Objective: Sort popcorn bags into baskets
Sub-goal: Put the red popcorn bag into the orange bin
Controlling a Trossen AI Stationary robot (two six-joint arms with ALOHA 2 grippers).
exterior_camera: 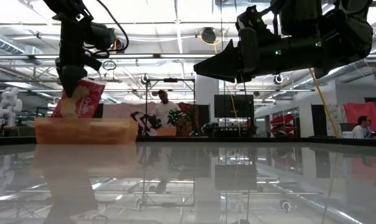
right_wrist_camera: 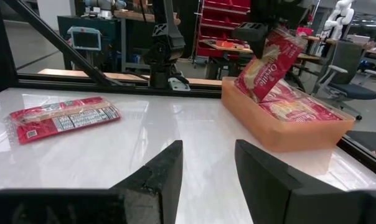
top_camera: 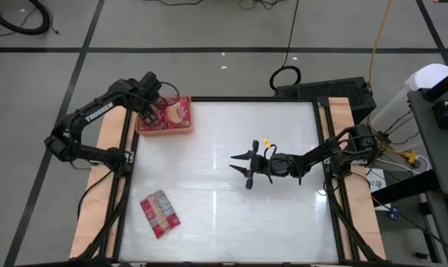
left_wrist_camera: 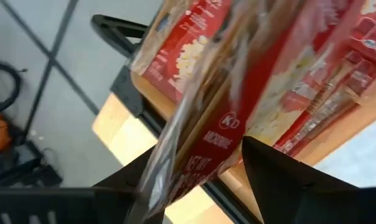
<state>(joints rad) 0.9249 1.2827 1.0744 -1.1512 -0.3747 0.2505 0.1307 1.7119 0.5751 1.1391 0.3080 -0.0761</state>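
Overhead, we see the left gripper (top_camera: 151, 111) at the upper left of the frame, over the near-left end of the orange tray (top_camera: 165, 129), which sits at the table's upper-left corner. A popcorn bag (exterior_camera: 82, 98) stands tilted in the tray between its fingers; in the low view it leans up out of the tray at the left of the frame, its top edge at the gripper. In the left wrist view the bag (left_wrist_camera: 238, 106) fills the middle of the frame, with the two dark fingers (left_wrist_camera: 287, 180) on either side of its lower edge; whether they pinch it or have let go, we cannot tell. More red packets (top_camera: 181, 113) lie flat in the tray.

Another popcorn bag (top_camera: 159, 213) lies flat on the white table (top_camera: 231, 185) at the lower left of the overhead frame, well apart from the tray.

We see the right gripper (top_camera: 245, 167) near the frame's centre, above the table, its jaws moderately parted around nothing.
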